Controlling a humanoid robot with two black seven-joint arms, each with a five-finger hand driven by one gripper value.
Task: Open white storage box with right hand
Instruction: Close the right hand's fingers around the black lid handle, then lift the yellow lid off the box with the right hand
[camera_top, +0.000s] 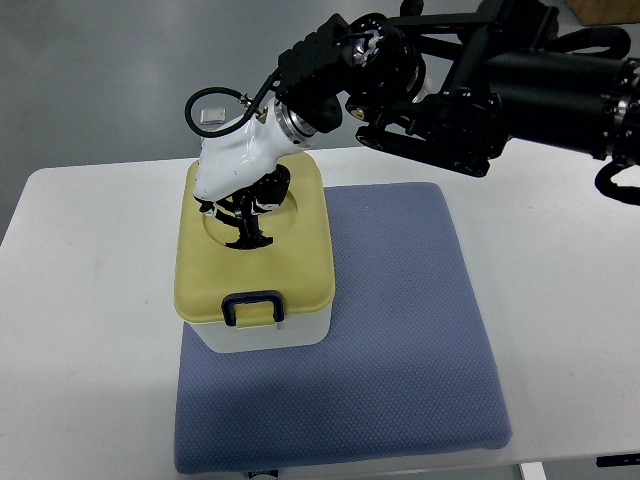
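White storage box (262, 335) sits on the left part of a blue mat (400, 330), mat on a white table (70, 330); box has a yellowish lid (300, 250) and a dark clasp (253, 307) on the front edge nearest the camera; clasp looks down, lid looks seated flat, so box judged not yet open.

Right hand (240, 195) comes in from the right on a black arm (480, 90), white palm shell over the rear left of the lid; dark fingers (248, 220) curl down into a round recess in the lid top, likely the grip point for lifting; fingers look bent around something in the recess, but whether they pinch a handle or only touch it, cannot tell; too dark and small.

Wrist tilted down and leftward, probably so fingers hook under the recess lip; hand well apart from the front clasp, which may need releasing first, judgement only.

Mat under box likely stops sliding when the lid is pulled; risk: whole box lifts or tips if the clasp holds.

Left arm not seen.
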